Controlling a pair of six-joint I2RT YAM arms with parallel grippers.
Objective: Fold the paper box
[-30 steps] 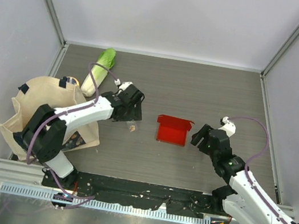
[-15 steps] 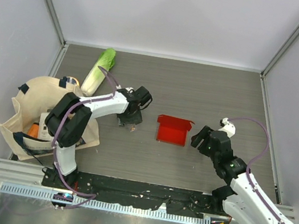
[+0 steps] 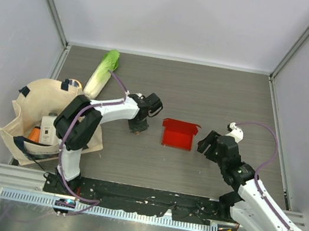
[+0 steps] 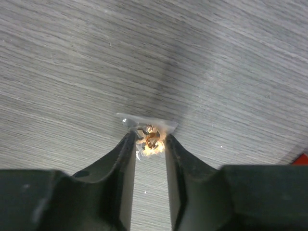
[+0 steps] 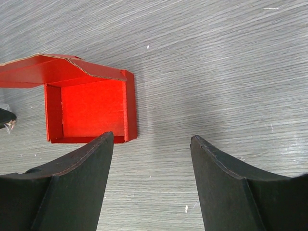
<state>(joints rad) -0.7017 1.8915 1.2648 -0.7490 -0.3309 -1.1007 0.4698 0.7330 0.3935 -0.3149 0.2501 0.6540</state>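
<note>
**Get the scrap out of the way, then work the lid flap**

The paper box (image 3: 178, 134) lies open on the table (image 3: 223, 98) between the two arms. Its tray is already formed, and its lid flap stands up on the far side, not yet closed.

To the left of the paper box, just beside it, the left gripper (image 4: 150, 140) is closing on a small clear wrapper (image 4: 146, 120) with something coppery inside. This looks like clutter rather than part of the fold. The sound move is to carry it well away from the paper box and keep the sleeve of the arm from brushing the thin card.

The right gripper (image 5: 151, 140) waits to the right of the paper box, close but not touching, with its jaws released and spread wide. When it goes in, it should probably steady the near right wall while the lid flap is pressed down along its crease. A push that is off the crease would likely skate the light card across the table.

The left arm reaches forward with its wrist pitched steeply down over the wrapper. The right arm is bent at the elbow, with its fingers angled low toward the paper box's right side
</note>
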